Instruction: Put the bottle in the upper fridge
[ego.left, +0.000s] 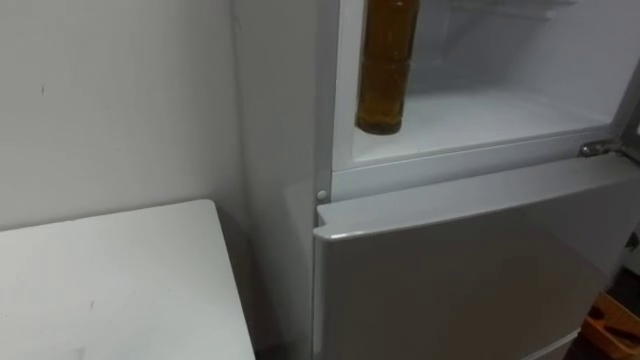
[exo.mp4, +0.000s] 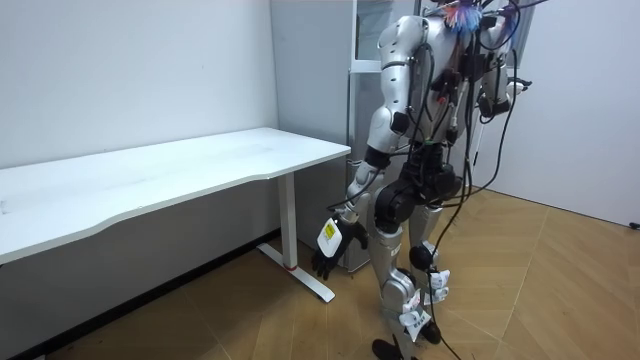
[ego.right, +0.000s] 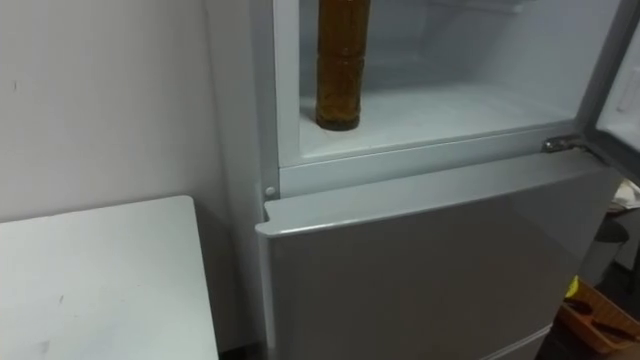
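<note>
1. The left robot hand (exo.mp4: 335, 243) is hanging low beside the robot's thigh, with its fingers loose and holding nothing.
2. The right robot hand (exo.mp4: 512, 90) is sitting up near shoulder height at the room view's right. It is open.
3. The bottle (ego.left: 381, 70) is standing upright inside the upper fridge compartment (ego.left: 500, 110), near its front left corner. It seems to be resting on the compartment floor just behind the front lip, and its top is running past the upper edge of the eye views.
4. The bottle is showing a clear, ribbed body full of amber liquid. It is probably fairly heavy for its size, stiff enough to squeeze lightly, and smooth enough to slip. It is tall and narrow, so a nudge near the top is likely to tip it. The safest hold looks to be around the ribbed middle.
5. Below the compartment, the lower fridge door (ego.left: 460, 270) is sitting closed.
6. The white counter (ego.left: 120, 280) is lying just beside the fridge on the robot's left, and the robot is standing facing the fridge at the counter's end.
7. Judging from this, the placing itself is looking done or nearly done.
</note>
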